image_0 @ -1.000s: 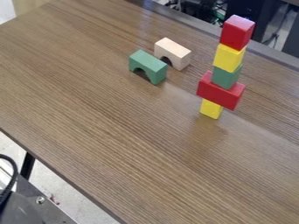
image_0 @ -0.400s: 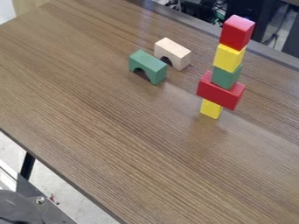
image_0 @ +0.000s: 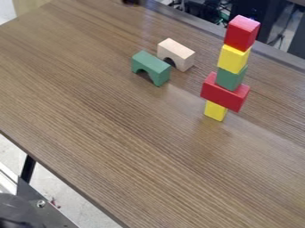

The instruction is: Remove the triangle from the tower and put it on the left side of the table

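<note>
Gripper [image_0: 131, 2] newly at top edge, well apart from tower [image_0: 232, 59]

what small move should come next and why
Probably carry the triangle on left and lower it to the table, keeping off the tower: none of its five blocks looks like a triangle, and the top one is a boxy red block. A wrong grab might also topple it, since the wide red block overhangs the narrow yellow block at the bottom.
</note>
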`<state>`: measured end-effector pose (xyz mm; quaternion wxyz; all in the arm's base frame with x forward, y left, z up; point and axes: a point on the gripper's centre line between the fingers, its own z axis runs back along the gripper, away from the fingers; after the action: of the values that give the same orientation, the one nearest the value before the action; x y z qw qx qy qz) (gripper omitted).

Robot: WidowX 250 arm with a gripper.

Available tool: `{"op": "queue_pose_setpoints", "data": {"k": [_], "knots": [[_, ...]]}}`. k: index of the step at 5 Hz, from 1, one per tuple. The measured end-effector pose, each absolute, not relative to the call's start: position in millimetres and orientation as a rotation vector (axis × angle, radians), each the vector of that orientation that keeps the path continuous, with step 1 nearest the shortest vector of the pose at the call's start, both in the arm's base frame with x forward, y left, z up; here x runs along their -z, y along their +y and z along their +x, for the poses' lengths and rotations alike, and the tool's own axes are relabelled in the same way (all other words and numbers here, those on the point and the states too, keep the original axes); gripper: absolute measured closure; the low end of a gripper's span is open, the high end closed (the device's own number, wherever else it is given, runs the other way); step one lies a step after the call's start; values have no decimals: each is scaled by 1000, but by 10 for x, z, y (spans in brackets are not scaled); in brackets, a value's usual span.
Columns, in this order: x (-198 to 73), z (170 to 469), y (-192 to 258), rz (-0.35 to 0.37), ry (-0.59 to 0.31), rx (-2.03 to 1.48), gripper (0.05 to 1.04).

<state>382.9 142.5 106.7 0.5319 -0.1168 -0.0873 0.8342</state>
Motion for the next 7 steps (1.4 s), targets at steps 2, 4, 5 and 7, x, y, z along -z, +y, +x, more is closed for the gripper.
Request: {"op": "queue_pose_setpoints", "data": {"k": [2, 4, 5, 7], "knots": [[-563, 4036, 1914, -135, -158, -2040, 540], [-264, 3898, 2387, 3, -144, -2126, 540], [-245, 3908, 2375, -56, -103, -2167, 491], [-240, 3908, 2293, -76, -40, -2172, 78]]}}
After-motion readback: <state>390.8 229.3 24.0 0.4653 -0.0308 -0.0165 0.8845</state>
